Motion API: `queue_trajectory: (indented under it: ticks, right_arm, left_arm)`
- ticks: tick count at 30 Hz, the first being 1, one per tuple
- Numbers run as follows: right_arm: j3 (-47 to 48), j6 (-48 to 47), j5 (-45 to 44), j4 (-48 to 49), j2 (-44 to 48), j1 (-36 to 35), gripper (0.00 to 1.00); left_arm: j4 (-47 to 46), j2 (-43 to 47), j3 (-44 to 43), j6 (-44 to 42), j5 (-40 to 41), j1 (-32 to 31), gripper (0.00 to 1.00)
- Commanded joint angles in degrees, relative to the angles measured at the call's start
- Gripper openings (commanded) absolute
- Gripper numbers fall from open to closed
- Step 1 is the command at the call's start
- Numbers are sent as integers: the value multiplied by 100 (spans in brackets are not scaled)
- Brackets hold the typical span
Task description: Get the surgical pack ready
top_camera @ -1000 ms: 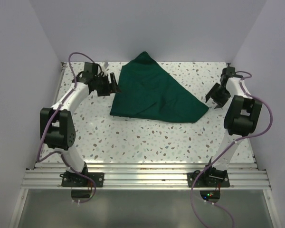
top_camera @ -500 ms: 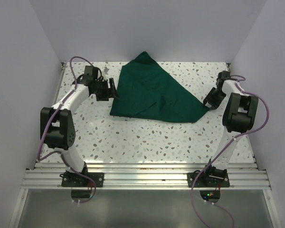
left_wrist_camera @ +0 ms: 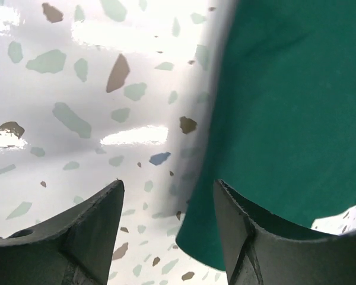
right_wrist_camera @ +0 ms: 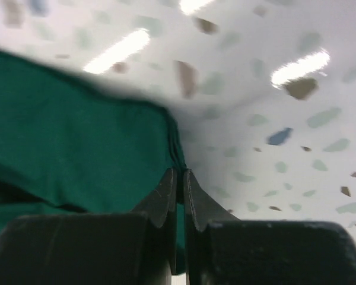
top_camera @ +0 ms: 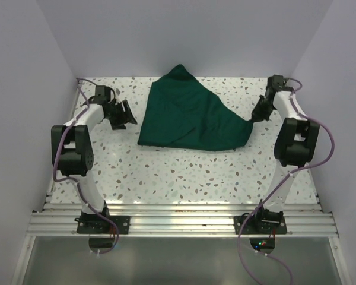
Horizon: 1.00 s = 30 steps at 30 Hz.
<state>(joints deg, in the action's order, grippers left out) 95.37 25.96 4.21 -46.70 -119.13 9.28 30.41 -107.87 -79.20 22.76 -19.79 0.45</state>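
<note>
The surgical pack is a dark green drape folded into a rough triangle, lying on the speckled table at the back middle. My right gripper is shut on the drape's right corner, the cloth edge pinched between the two fingertips. My left gripper stands open just left of the drape's left edge, holding nothing. In the left wrist view the drape fills the right side, its lower corner lying between the fingers.
White walls close in the table on the left, back and right. The speckled tabletop stretches bare in front of the drape. Metal rails run along the near edge by the arm bases.
My right gripper moved up and left to the drape's right corner and shut on it, pulling the corner inward. My left gripper drew back leftward from the drape's edge.
</note>
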Motion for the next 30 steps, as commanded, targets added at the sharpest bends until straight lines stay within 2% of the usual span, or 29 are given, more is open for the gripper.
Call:
queue_trajectory:
  ticks: [1, 3, 6, 13, 18, 22, 30]
  right_arm:
    - [1025, -266, 159, 82, 777, -845, 0]
    - [1605, -249, 212, 152, 734, -1277, 0]
    - [2370, 14, 369, 511, 428, -2330, 0]
    - [3794, 437, 431, 1101, -591, -3826, 0]
    - [4305, 665, 537, 1567, -1129, -4346, 0]
    - [4700, 735, 555, 1541, -1586, -4645, 0]
    - [4314, 753, 537, 1725, -1867, -4707, 0]
  left_arm:
    - [-316, -365, -96, 298, -200, 105, 65]
    - [-387, -480, -140, 369, -218, 113, 65]
    - [-466, -612, -183, 474, -411, 131, 65]
    - [-598, -691, -105, 580, -570, 131, 64]
    - [-677, -665, -17, 606, -613, 131, 63]
    - [-765, -665, 97, 650, -675, 131, 64]
    - [-809, -551, 142, 729, -640, 131, 63]
